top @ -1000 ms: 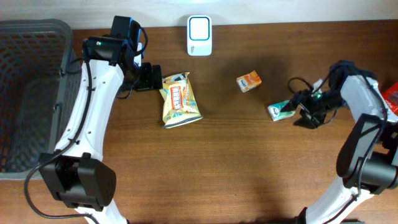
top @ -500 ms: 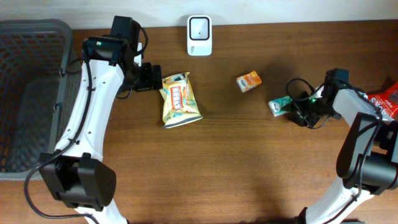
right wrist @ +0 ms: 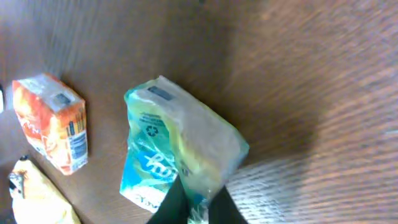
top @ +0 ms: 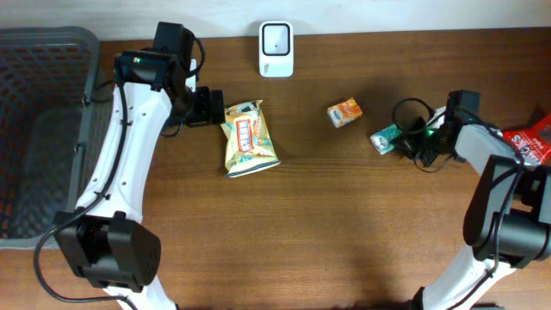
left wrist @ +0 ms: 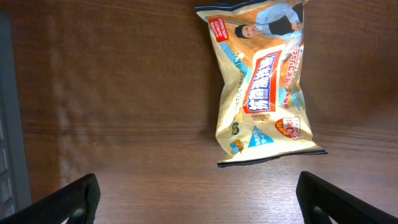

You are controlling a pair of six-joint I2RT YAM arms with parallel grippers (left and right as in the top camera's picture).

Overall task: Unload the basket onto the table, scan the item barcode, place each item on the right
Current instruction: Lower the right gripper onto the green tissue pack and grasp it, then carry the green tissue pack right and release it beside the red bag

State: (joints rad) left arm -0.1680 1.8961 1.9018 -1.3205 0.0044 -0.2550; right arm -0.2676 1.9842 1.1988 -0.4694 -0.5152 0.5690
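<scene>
The small teal packet (top: 386,138) lies on the right side of the table, its long axis running roughly left to right. The right gripper (top: 406,143) is pinched shut on its right-hand end. In the right wrist view the two dark fingertips (right wrist: 176,200) meet on the packet's edge, so I take it as held. From there the white scanner (top: 275,38) sits a modest way to the left, at the back edge of the table. An orange carton (top: 344,112) stands between the two, a little off the straight line. The right arm is plainly the nearer one for carrying the packet over.

The packet shows a recycling mark and white script I cannot read; no barcode faces up. The carton has a fine striped patch on its side, possibly a code.

Further left, the left gripper (top: 209,107) hangs wide open just beside a yellow snack bag (left wrist: 264,81) with Japanese lettering on a red band
</scene>
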